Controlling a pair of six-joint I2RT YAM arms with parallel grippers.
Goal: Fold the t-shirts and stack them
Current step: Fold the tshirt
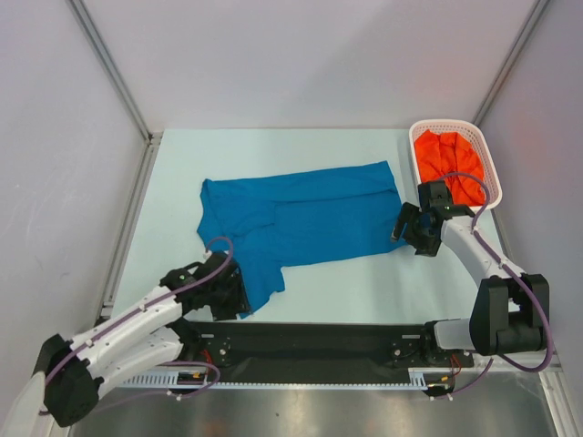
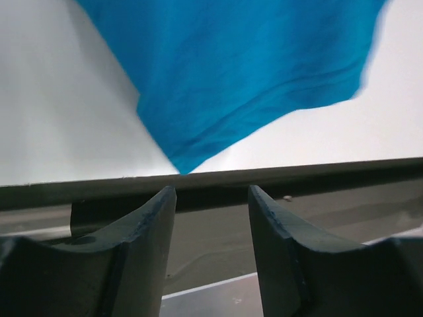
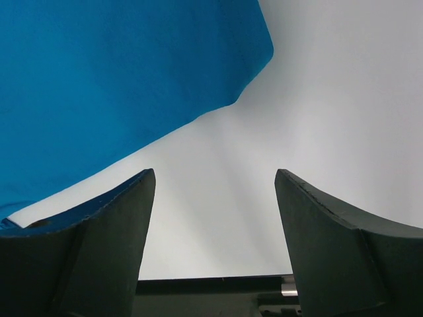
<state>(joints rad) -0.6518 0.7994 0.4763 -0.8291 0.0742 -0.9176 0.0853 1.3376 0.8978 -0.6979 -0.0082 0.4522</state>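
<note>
- The left gripper (image 1: 226,299) sits low in the lower left of the top view, at the near tip of the blue shirt (image 1: 301,223).
- In the left wrist view its two fingers (image 2: 149,231) stand a moderate way apart. Nothing is between them and they grip nothing.
- In that view the shirt's pointed corner (image 2: 182,165) hangs just above the fingertips without touching them. A dark strip (image 2: 330,175) along the table edge crosses the frame behind the fingers.
- The right gripper (image 1: 404,229) is right of centre in the top view, just beside the blue shirt's right edge.
- The right wrist view shows its fingers (image 3: 112,231) spread wide with only bare table (image 3: 218,218) in the gap. It holds nothing.
- In that view the blue shirt fills the upper left of the frame, and its rounded corner (image 3: 254,59) is clear of the fingers.
- The blue shirt lies mostly flat across the middle of the table (image 1: 346,282). Its long side runs left to right, and a narrower part reaches down toward the lower left of the frame.
- A white lattice basket (image 1: 444,123) stands in the upper right of the top view, at the table's far right corner.
- The orange shirt (image 1: 442,159) lies bunched inside the basket and fills most of it. The right arm's wrist overlaps the basket's lower edge in this view.
- The two shirts are well apart, one on the table and one in the basket.
</note>
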